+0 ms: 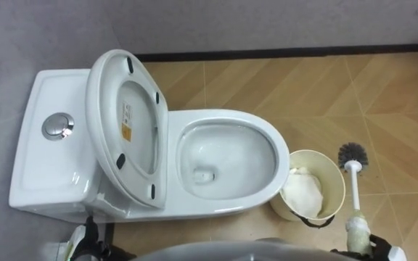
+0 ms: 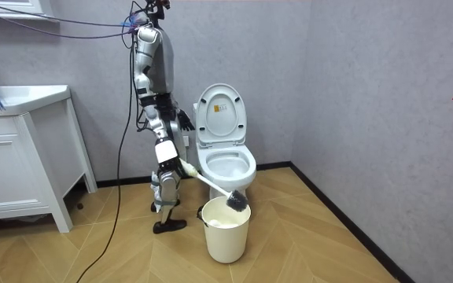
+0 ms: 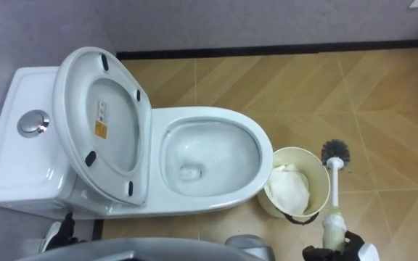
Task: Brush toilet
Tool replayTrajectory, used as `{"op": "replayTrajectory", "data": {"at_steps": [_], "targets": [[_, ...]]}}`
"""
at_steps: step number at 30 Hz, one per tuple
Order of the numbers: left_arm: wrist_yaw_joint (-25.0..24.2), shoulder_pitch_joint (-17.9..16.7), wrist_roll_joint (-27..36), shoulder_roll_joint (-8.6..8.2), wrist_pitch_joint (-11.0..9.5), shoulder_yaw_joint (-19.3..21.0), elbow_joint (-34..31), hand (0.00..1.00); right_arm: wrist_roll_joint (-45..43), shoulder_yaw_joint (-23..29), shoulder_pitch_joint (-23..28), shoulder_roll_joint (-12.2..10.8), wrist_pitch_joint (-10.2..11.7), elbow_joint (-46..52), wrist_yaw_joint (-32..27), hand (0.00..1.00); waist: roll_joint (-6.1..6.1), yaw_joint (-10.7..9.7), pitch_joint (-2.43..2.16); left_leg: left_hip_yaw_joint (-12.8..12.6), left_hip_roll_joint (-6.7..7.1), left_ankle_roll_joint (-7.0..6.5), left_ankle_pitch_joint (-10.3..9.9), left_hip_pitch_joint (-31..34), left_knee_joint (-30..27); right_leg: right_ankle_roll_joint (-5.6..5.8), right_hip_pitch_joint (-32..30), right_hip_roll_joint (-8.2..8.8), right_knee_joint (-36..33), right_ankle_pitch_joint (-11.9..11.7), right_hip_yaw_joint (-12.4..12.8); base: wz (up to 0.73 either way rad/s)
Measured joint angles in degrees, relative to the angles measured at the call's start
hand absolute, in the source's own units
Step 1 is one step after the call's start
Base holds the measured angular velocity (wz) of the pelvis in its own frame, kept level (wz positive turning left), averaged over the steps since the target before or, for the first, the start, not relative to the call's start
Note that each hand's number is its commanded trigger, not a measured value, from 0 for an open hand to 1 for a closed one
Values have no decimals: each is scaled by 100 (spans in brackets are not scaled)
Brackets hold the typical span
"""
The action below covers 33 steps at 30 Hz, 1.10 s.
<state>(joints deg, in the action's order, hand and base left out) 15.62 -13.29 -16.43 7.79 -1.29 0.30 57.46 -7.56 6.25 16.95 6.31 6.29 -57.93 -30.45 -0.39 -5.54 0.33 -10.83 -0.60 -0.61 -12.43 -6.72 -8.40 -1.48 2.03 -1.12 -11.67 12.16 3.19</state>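
The robot stands right next to the white toilet (image 2: 225, 157), which sits at the back edge of the wood floor (image 1: 303, 87), against the grey wall. The toilet's lid (image 1: 125, 123) is up and the bowl (image 1: 227, 156) is open.

The robot's right hand (image 1: 379, 254) is low down, with its fingers wrapped round the thick end of the toilet brush (image 1: 354, 185). The long white stick slopes down and away from the hand. The brush's dark, fuzzy head is up by the rim of a round bin (image 1: 332, 170). The bin stands on the floor just beside the front of the toilet and has a white bag (image 1: 301, 192) inside.

The left hand (image 1: 84, 243) is down by the toilet's tank. I cannot tell how its fingers are.
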Motion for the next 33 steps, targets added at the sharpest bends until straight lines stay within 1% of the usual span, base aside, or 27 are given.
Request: {"op": "replayTrajectory", "data": {"at_steps": [9,15,18,21,23,25,27,29,33], "targets": [[0,0,-1,1,-10,27,0,0,-1,0,-2,0,-6,-15,28,0,-22,23,-1,2,0,0,0,1,0,-1,0,0,3,0,-3,0],[1,-3,-14,4,-11,78,-1,0,-123,-1,20,-1,-33,-15,73,0,-44,92,-2,11,0,0,0,-17,0,-5,16,0,-2,-3,1,0],[-7,-4,-14,5,-8,78,0,0,-406,0,-6,-2,-110,-15,72,0,-61,112,1,7,0,0,0,-29,0,-5,34,0,3,-3,-1,0],[-39,-8,-14,5,13,75,1,0,-462,-1,-15,-2,-150,-13,71,0,-61,117,3,8,1,0,0,-55,0,-5,60,2,3,-3,-2,0],[-88,-27,-15,6,53,72,7,0,-477,-5,-15,-2,-222,-18,72,0,-47,116,6,8,1,0,0,-90,-2,-4,105,3,11,-2,-6,0],[-112,-35,-19,6,69,72,20,0,-475,-11,-15,-2,-225,-55,74,0,-41,125,8,8,-1,0,0,-86,-1,-4,98,1,11,-3,-13,0],[-116,-59,-56,6,110,73,19,0,-471,-11,-35,-2,-272,-187,128,0,-39,131,3,14,-2,0,0,-88,-2,-4,100,0,4,-3,-15,0],[-118,-91,-57,6,169,72,20,0,-454,-20,-55,-2,-410,-278,246,0,-34,132,-2,19,-2,0,0,-90,-2,-4,98,0,-5,-3,-13,0],[-118,-133,-59,8,265,72,20,0,-454,-50,-115,-4,-541,-465,396,0,-31,131,-3,22,-3,0,0,-97,-3,-4,101,0,-16,-3,-12,0]]}}
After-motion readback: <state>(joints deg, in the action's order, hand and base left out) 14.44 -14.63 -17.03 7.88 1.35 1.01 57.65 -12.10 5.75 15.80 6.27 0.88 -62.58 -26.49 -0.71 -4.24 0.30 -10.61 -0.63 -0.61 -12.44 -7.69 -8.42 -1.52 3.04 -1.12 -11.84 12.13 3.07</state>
